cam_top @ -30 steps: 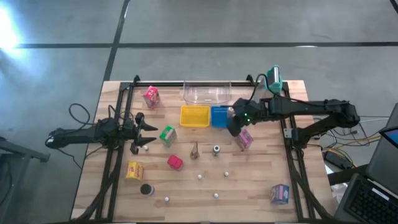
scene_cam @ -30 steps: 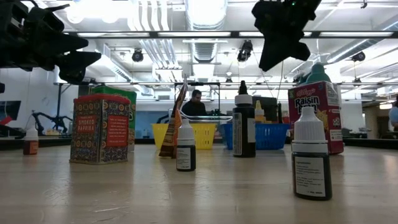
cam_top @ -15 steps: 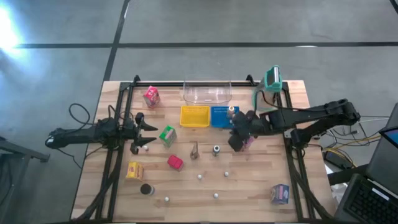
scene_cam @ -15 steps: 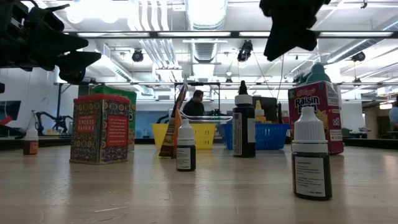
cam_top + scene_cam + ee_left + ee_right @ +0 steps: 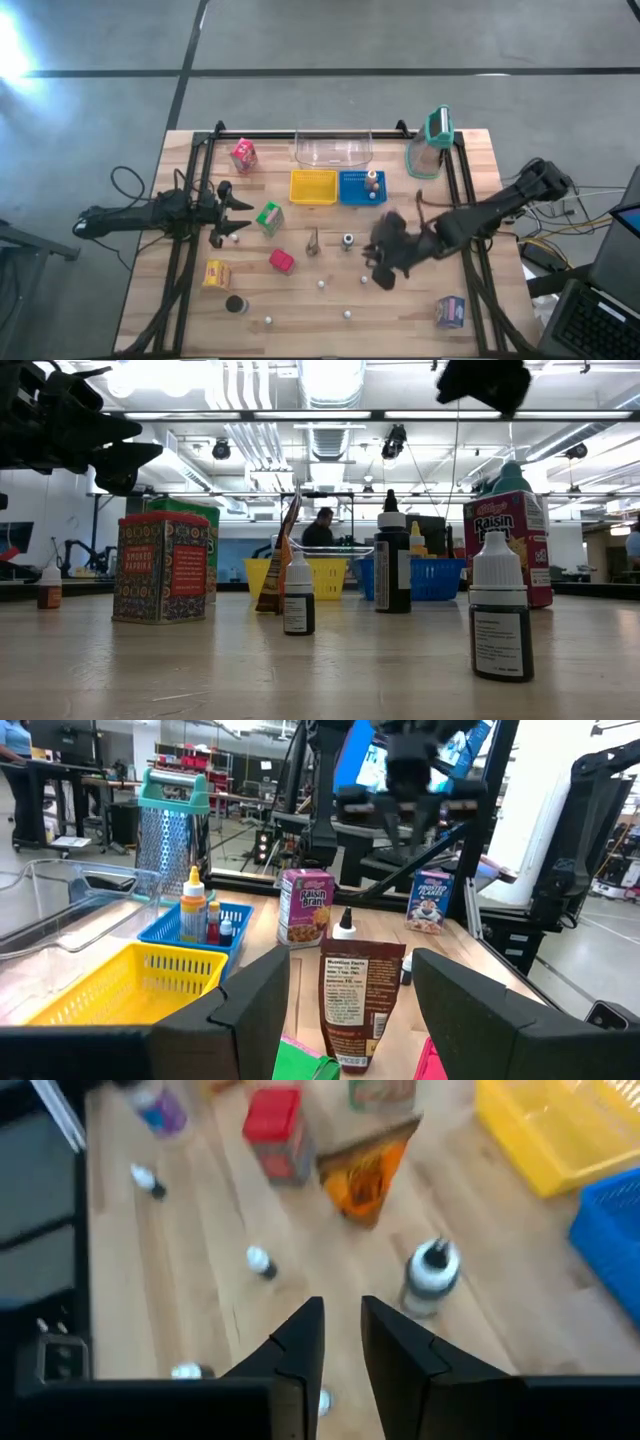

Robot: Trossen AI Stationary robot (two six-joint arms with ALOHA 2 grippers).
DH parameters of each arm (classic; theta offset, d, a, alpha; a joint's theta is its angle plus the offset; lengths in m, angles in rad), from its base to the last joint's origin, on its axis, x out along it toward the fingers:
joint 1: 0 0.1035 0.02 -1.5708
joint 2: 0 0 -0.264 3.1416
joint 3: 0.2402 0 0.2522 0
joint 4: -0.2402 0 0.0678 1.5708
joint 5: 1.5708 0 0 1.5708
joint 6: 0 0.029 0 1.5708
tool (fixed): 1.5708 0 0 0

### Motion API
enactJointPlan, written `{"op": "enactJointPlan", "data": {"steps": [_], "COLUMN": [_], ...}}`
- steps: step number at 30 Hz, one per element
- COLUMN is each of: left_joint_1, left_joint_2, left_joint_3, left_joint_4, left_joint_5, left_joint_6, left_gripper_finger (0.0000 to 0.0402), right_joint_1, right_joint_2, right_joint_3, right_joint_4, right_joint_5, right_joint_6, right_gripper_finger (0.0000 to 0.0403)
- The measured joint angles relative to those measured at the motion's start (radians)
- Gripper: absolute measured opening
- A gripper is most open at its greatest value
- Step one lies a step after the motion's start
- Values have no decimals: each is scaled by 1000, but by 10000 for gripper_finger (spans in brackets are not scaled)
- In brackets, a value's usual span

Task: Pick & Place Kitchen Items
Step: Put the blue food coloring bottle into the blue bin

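Note:
Kitchen items lie scattered on the wooden table: a pink carton, a green carton, a red carton, a yellow carton, a purple carton, a dark-lidded jar, a brown pouch, a dark bottle and small white-capped bottles. My right gripper hangs above the table's middle right, slanting down, its fingers narrowly open and holding nothing. It stands just short of the dark bottle. My left gripper waits level at the left, open and empty.
A yellow basket and a blue basket sit at the far middle; a small bottle stands in the blue one. Behind them is a clear tub, and a teal-topped grater-like piece stands at the far right. A Raisin Bran carton stands near my right arm.
My right gripper has swung from above the blue basket toward the table's near edge, rolling as it went, and now hangs over the middle right. The small bottle stays standing in the blue basket where the gripper was. My left arm has kept still.

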Motion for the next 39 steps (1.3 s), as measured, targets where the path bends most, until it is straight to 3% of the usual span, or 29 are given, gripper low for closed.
{"op": "enactJointPlan", "data": {"steps": [11,21,28,31,39], "left_joint_1": [0,0,0,0,0], "left_joint_2": [4,4,6,6,6], "left_joint_3": [0,0,0,0,0], "left_joint_4": [1,2,2,2,1], "left_joint_5": [0,0,0,0,0], "left_joint_6": [1,0,-1,-16,-17], "left_gripper_finger": [218,218,218,218,218], "right_joint_1": [85,53,-8,-18,-23], "right_joint_2": [210,337,439,471,519], "right_joint_3": [10,198,351,390,396], "right_joint_4": [-10,-201,-400,-473,-467], "right_joint_5": [-16,-119,-277,-286,-317], "right_joint_6": [129,157,146,132,122], "right_gripper_finger": [102,137,139,132,127]}}
